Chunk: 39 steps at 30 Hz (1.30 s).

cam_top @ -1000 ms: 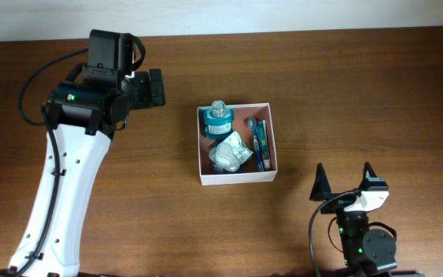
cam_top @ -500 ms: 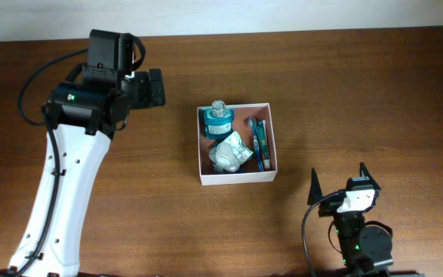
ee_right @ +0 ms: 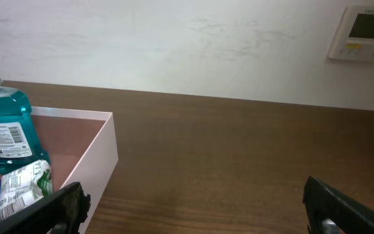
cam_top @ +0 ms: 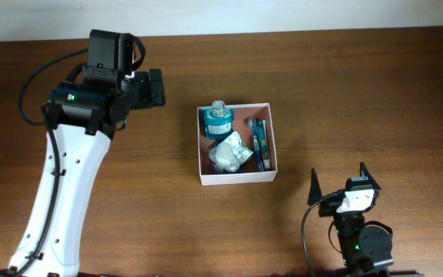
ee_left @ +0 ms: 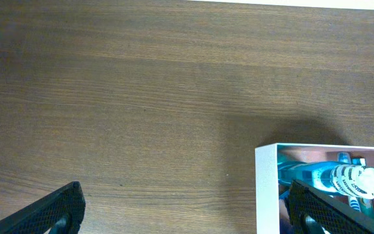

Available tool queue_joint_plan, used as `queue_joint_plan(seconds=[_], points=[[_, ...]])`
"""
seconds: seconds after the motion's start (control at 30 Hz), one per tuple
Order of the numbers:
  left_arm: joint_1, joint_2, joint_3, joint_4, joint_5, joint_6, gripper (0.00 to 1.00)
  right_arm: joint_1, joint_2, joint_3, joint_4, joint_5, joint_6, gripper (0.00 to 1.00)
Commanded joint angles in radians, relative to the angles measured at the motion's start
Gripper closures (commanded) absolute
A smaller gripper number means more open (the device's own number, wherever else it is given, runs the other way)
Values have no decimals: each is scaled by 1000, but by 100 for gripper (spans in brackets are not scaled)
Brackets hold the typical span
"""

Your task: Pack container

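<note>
The container (cam_top: pixel 237 178) is a square white box with a pinkish inside, at the table's middle. It holds a teal bottle (cam_top: pixel 219 119), a white packet (cam_top: pixel 230 155) and a blue toothbrush (cam_top: pixel 260 145). My left gripper (cam_top: pixel 157 87) is open and empty, left of the box and apart from it. In the left wrist view the gripper (ee_left: pixel 187 211) is over bare wood, with the container's wall (ee_left: pixel 266 188) and the bottle (ee_left: pixel 333 177) at the right. My right gripper (cam_top: pixel 338 181) is open and empty, near the front edge, right of the box. The right wrist view shows the gripper (ee_right: pixel 197 208), the container (ee_right: pixel 100 153), the bottle (ee_right: pixel 2 123) and the packet (ee_right: pixel 22 185).
The dark wooden table (cam_top: pixel 375 92) has a white wall behind it. A thermostat (ee_right: pixel 365 31) hangs on that wall. The left arm's white link (cam_top: pixel 60 200) stretches along the table's left side.
My right gripper has turned slightly since a second ago, then held still. The left arm and the box contents have not moved.
</note>
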Motion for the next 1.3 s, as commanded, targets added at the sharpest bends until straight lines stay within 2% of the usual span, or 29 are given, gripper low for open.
queue_joint_plan(seconds=[0.0, 0.5, 0.77, 1.03, 1.17, 1.27], points=[[3, -5, 14, 2, -7, 16, 1, -10, -10, -5, -9, -6, -6, 2], [2, -14, 5, 1, -7, 16, 1, -10, -10, -5, -9, -6, -6, 2], [-69, -214, -83, 2, -7, 16, 1, -10, -10, -5, -9, -6, -6, 2], [-90, -569, -405, 2, -7, 16, 1, -10, -10, -5, -9, -6, -6, 2], [-87, -771, -636, 6, -15, 16, 1, -10, -10, -5, -9, -6, -6, 2], [-87, -914, -813, 72, -24, 16, 1, -10, -10, -5, -9, -6, -6, 2]])
